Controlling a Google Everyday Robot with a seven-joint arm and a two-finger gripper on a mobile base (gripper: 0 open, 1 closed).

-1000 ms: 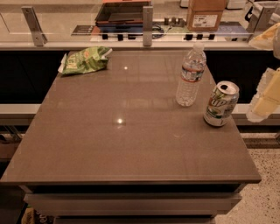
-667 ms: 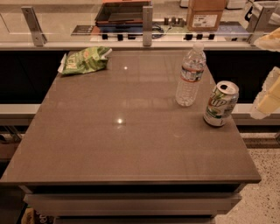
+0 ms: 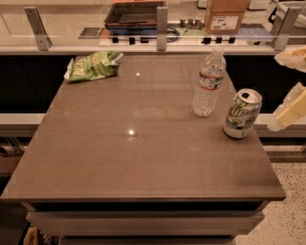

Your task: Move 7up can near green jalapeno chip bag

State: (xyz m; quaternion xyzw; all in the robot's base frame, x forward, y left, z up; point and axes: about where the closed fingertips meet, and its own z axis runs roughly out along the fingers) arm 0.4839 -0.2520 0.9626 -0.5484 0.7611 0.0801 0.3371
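7up can [image 3: 243,114] stands upright at the right of the frame, near the right edge of the brown table [image 3: 143,158]. Its long axis is vertical, its silver top faces up, and its green logo faces me.

Just beside it, up and to the left, I see a clear water bottle [image 3: 209,82], also upright, with a narrow gap between the two. The bottle's base sits almost on the straight line from the can to the green jalapeno chip bag [image 3: 93,65], so it stands in the way of a direct path.

The bag lies flat at the upper left corner of the table, well apart from the can. Its long axis runs roughly left to right, with the right end a little higher in the frame.

Between bottle and bag I see only bare tabletop with two small light reflections, and the lower half of the table is open too. Behind the table's far edge runs a pale ledge with metal posts [image 3: 161,21]. Beyond it are a dark tray [image 3: 136,13] and a cardboard box [image 3: 227,14].

The gripper [image 3: 277,91] hangs at the right edge of the frame, off the table's side and just right of the can, not touching it. Its two pale fingers [image 3: 289,111] are spread wide apart with nothing between them.
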